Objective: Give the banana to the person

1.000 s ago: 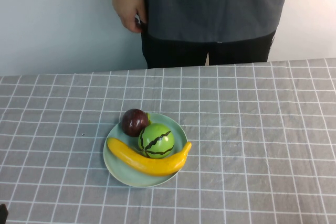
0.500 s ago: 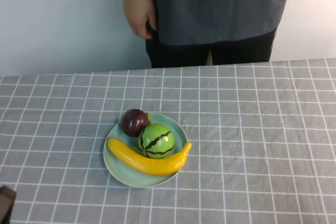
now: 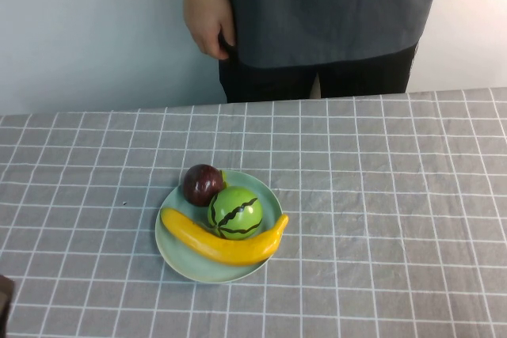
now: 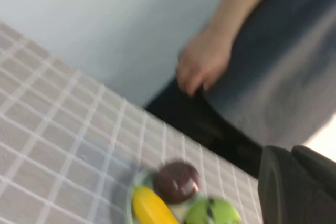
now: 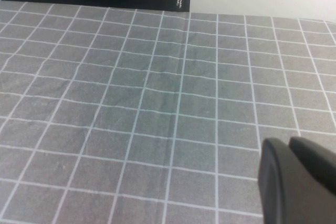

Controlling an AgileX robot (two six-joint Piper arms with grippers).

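The banana (image 3: pixel 222 247) is long, curved and bright yellow. It lies across the front of a pale green plate (image 3: pixel 179 262) left of the table's middle. It also shows in the left wrist view (image 4: pixel 149 208). The person (image 3: pixel 333 13) stands behind the far table edge in a dark grey shirt, one bare hand (image 3: pixel 207 25) hanging at the hip. My left gripper (image 4: pixel 290 153) is off the table's front left corner (image 3: pixel 3 306), well short of the plate, fingers together and empty. My right gripper (image 5: pixel 289 145) is out of the high view, fingers together over bare cloth.
A green striped round fruit (image 3: pixel 235 212) and a dark red round fruit (image 3: pixel 203 184) share the plate behind the banana. A grey checked tablecloth (image 3: pixel 380 195) covers the table. A white wall stands behind the person.
The person has shifted a little to the right, hand still at the hip. My left arm's dark tip rose into the front left corner. The fruit has not moved.
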